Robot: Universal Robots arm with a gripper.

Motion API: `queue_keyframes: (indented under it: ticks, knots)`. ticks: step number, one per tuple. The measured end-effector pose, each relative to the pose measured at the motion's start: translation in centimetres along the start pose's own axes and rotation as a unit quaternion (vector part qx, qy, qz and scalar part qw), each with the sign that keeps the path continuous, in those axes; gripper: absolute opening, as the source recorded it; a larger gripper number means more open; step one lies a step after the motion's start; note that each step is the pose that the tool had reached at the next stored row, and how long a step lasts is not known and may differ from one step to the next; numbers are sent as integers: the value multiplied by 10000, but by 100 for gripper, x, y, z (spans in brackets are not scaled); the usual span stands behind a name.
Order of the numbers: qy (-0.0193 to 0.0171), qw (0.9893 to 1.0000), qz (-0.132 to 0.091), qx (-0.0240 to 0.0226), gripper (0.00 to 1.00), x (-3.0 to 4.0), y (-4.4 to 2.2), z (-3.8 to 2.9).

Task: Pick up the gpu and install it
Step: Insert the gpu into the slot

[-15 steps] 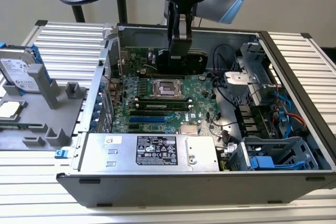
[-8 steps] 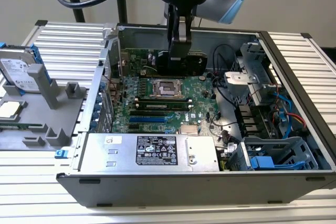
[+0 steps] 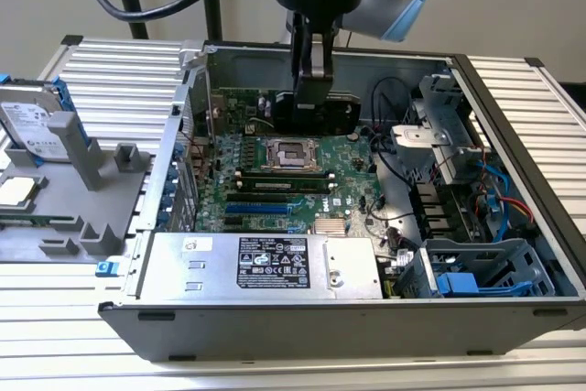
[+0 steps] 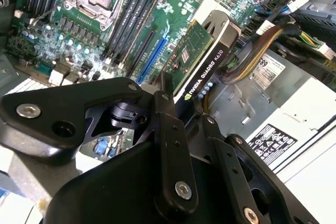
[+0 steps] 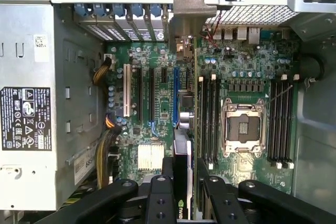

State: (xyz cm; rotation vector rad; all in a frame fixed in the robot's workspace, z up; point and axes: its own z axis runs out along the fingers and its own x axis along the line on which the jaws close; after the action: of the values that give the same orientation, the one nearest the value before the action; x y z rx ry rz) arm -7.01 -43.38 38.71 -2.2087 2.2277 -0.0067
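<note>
We see the gripper [image 3: 314, 89] at upper center of the exterior view, hanging down into the open case [image 3: 513, 116], pinching the gpu [image 3: 316, 112] by its top edge. The gpu sits upright, edge-on, over the expansion slots of the motherboard [image 3: 284, 180], on the power-supply side of the CPU socket [image 3: 291, 155].

In the second wrist view the gripper [image 4: 181, 111] fingers [image 4: 170, 140] clamp both faces of the gpu [image 4: 197, 51], which runs toward upper right of the frame; green board face on one side, black cooler edge on the other. Blue slot [image 4: 152, 59] lies just beside it on the motherboard [image 4: 63, 30]. Yellow cable bundle [image 4: 257, 51] is near the card's far end.

In the first wrist view the gpu [image 5: 182, 124] is seen edge-on at center, between the blue slot [image 5: 175, 95] and the RAM slots [image 5: 210, 119]. We can't tell whether it is seated or still above the board. Power supply [image 5: 31, 103] fills the left of the frame.

Hard drive [image 3: 32, 125] rests on a gray holder [image 3: 82, 199] on the table [image 3: 119, 80], left of the exterior view.
</note>
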Motion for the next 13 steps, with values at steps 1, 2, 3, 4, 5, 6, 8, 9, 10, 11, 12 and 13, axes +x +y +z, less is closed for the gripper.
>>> queue_keyframes:
  ticks: [1,2,3,4,5,6,8,9,10,11,12,13]
  knots:
    - [0,10000,0,0,0,0,0,5]
    - [0,10000,0,0,0,0,0,11]
    - [0,10000,0,0,0,0,0,16]
    - [0,10000,0,0,0,0,0,21]
    - [0,10000,0,0,0,0,0,23]
    - [1,10000,0,0,0,0,0,23]
    - [1,10000,0,0,0,0,0,23]
    - [0,10000,0,0,0,0,0,24]
    - [0,10000,0,0,0,0,0,24]
    - [0,10000,0,0,0,0,0,26]
    - [-1,10000,0,0,0,0,0,29]
    - [-1,10000,1,1,0,2,1,32]
